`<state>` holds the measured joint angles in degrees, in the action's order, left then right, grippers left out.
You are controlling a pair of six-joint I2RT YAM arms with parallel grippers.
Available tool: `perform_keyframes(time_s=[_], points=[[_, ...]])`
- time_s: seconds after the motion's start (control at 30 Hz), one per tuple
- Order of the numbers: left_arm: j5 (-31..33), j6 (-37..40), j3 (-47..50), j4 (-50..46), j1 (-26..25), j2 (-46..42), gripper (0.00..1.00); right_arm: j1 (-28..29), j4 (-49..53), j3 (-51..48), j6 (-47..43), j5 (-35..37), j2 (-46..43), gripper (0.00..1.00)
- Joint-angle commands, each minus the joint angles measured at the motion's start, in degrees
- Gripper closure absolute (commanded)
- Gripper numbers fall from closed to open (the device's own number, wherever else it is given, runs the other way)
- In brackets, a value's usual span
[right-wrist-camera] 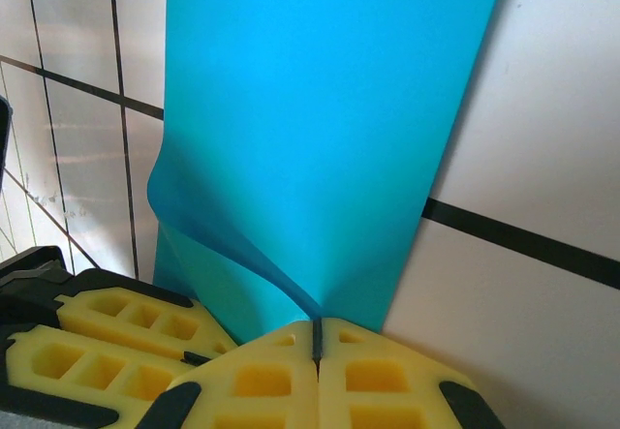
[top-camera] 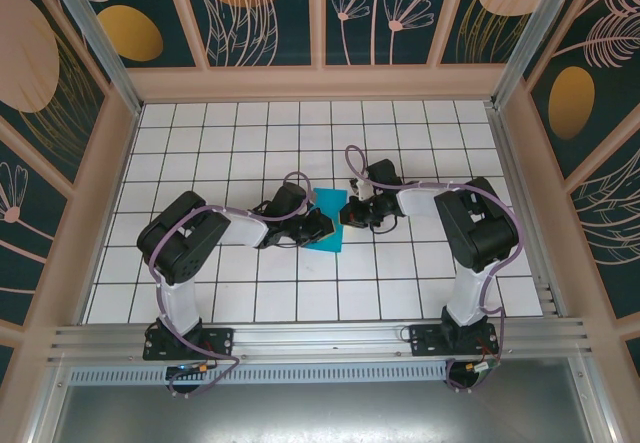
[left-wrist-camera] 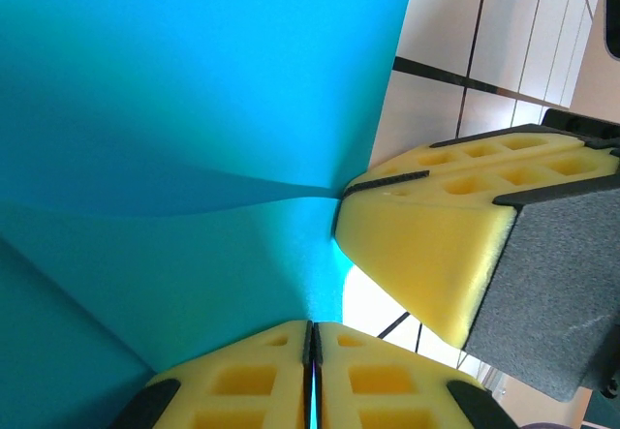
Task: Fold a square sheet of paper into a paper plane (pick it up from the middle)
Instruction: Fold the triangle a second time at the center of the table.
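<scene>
The square sheet of paper (top-camera: 326,219) is bright cyan-blue and lies bent at the middle of the tiled table, held between both arms. My left gripper (top-camera: 318,225) is almost shut at the sheet; in the left wrist view the paper (left-wrist-camera: 194,109) runs into the almost closed yellow pads (left-wrist-camera: 242,381) of my left gripper (left-wrist-camera: 312,337). My right gripper (top-camera: 347,213) is shut on the sheet's right edge; in the right wrist view the paper (right-wrist-camera: 320,129) curls up from my right gripper (right-wrist-camera: 317,337). The other gripper's yellow fingers (right-wrist-camera: 107,342) sit close by. The right arm's fingers (left-wrist-camera: 436,226) touch the sheet.
White tiled table (top-camera: 250,143) with black grid lines spreads around the arms. Wooden walls (top-camera: 320,83) with patterned panels enclose it at the back and sides. A metal rail (top-camera: 320,338) runs along the near edge by the arm bases.
</scene>
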<state>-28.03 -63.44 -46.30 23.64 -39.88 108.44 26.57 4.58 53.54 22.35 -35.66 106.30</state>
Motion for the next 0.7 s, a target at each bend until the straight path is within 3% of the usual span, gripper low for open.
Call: perform_keyframes(time_s=[0.0, 0.67], points=[[0.77, 0.79, -0.51, -2.35, -0.27, 0.98, 0.87, -0.35, 1.0, 0.95, -1.52, -0.46, 0.83, 1.0], [2.04, 1.04, 0.39, 0.88, -0.35, -4.55, 0.86, -0.37, 1.18, 1.47, -2.57, -1.86, 2.03, 1.0]])
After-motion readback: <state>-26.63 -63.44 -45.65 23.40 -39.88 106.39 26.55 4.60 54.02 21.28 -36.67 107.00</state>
